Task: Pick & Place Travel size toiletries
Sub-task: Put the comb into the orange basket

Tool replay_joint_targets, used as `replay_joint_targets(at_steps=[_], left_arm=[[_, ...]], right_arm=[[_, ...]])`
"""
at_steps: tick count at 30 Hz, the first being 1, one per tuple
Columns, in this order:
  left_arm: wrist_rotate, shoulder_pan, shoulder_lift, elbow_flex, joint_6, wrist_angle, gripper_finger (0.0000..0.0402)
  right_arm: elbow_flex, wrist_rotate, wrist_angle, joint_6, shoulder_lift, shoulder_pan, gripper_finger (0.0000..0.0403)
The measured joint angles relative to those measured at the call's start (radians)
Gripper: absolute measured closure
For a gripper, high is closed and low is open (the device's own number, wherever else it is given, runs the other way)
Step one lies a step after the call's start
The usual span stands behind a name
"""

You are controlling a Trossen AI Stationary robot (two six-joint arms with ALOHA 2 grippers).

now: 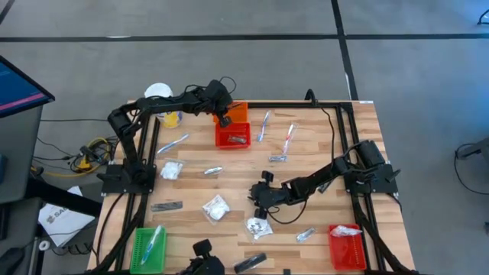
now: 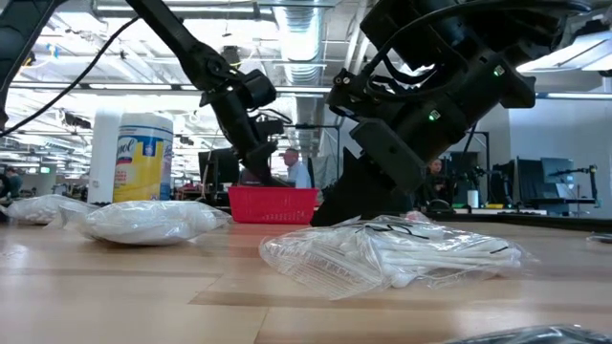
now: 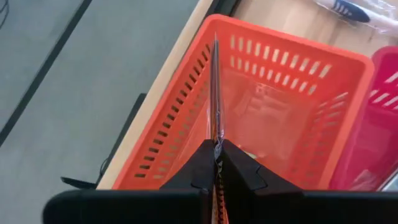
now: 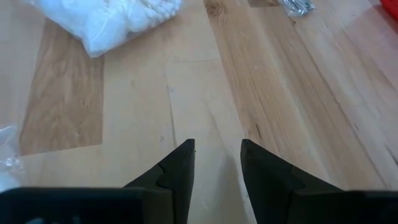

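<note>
Left end effector (image 1: 224, 120) sits over the orange basket (image 1: 238, 113) at the worktop's (image 1: 306, 153) far edge, fingers pinched together on a thin flat sachet (image 3: 215, 93) held edge-on; in the left wrist view the sachet stands upright above the basket's interior, apparently clear of its slotted wall. Red basket (image 1: 232, 137) touches the orange one on the near side and has a dark slim item (image 1: 238, 140) lying in it.

Right end effector (image 1: 262, 200) is down low near mid-worktop, fingers (image 4: 180, 168) partly apart with bare wood between them, gripping nothing. White packet (image 4: 118, 15) lies ahead of it in the right wrist view, well clear of the fingers. Clear crinkled packet (image 1: 258, 226) sits just beside that end effector on the near side; in the low view it fills the foreground.

Other toiletries scattered over the worktop:
- white packets (image 1: 170, 169) at left, another (image 1: 215, 208) near centre
- foil sachets (image 1: 213, 171) and (image 1: 305, 234)
- dark tube (image 1: 166, 205) at left, another (image 1: 250, 263) at the near edge
- clear sticks (image 1: 264, 126), (image 1: 288, 140) and (image 1: 173, 144) toward the far side

Green basket (image 1: 147, 248) at near left holds a clear stick. Second red basket (image 1: 345, 246) at near right holds a clear packet. Big white jar (image 2: 132, 158) stands at the far left corner.
</note>
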Motion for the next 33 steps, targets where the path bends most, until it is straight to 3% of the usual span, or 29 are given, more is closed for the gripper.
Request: replay_joint_targets(at_steps=[10, 18, 24, 33], left_arm=[[-0.002, -0.010, 0.000, -0.001, 0.000, 0.073, 0.0330], [-0.095, -0.023, -0.022, -0.001, -0.001, 0.069, 0.0280], [-0.114, -0.053, -0.124, -0.001, -0.017, 0.064, 0.0266], [-0.117, -0.173, -0.329, -0.053, -0.159, 0.045, 0.0270]], right_arm=[[0.000, 0.000, 0.000, 0.000, 0.000, 0.000, 0.0281], [0.000, 0.000, -0.007, 0.000, 0.000, 0.000, 0.0281], [0.000, 0.000, -0.008, 0.000, 0.000, 0.000, 0.0281], [0.000, 0.000, -0.007, 0.000, 0.000, 0.000, 0.0281]])
